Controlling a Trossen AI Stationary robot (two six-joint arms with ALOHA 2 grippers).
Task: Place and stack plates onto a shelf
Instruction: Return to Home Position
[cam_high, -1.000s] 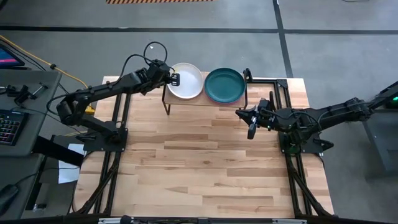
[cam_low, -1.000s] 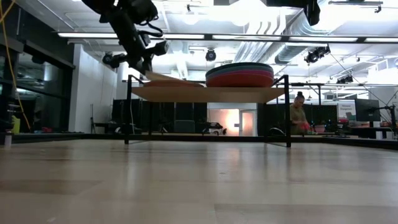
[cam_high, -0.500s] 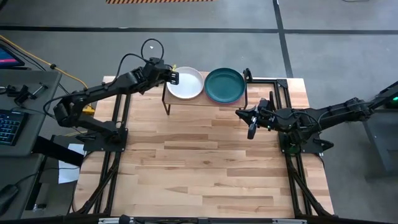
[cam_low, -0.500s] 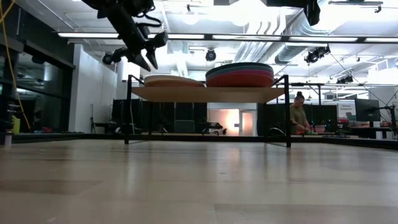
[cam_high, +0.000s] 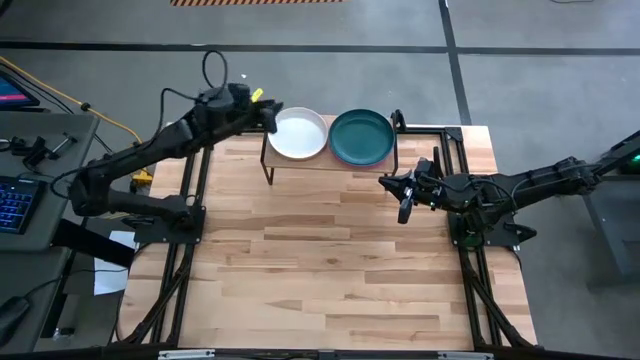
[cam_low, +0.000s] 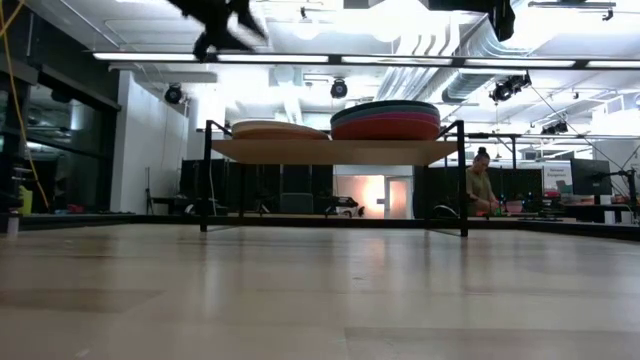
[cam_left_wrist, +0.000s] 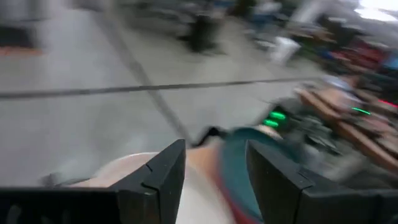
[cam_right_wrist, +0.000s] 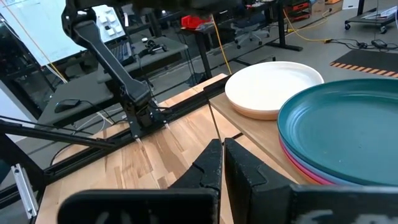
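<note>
The shelf (cam_high: 332, 162) stands at the table's far edge. On its left half a white plate (cam_high: 302, 134) lies level on a salmon plate (cam_right_wrist: 260, 113). On its right half a dark green plate (cam_high: 361, 137) tops a stack with red at the bottom (cam_low: 386, 129). My left gripper (cam_high: 271, 112) is open and empty, high above the shelf's left end; it shows at the top of the low view (cam_low: 226, 22) and over the white plate in the left wrist view (cam_left_wrist: 216, 168). My right gripper (cam_high: 403, 204) is shut and empty, right of the shelf.
The tabletop (cam_high: 330, 260) in front of the shelf is bare wood. Black frame rails (cam_high: 470, 290) run along both sides of the table. A person (cam_low: 481, 190) stands far off in the room behind the shelf.
My left gripper has let go of the white plate's left rim, risen, and drawn back toward the table's left and far edge. The white plate, tilted a second ago, now lies level on the salmon plate.
</note>
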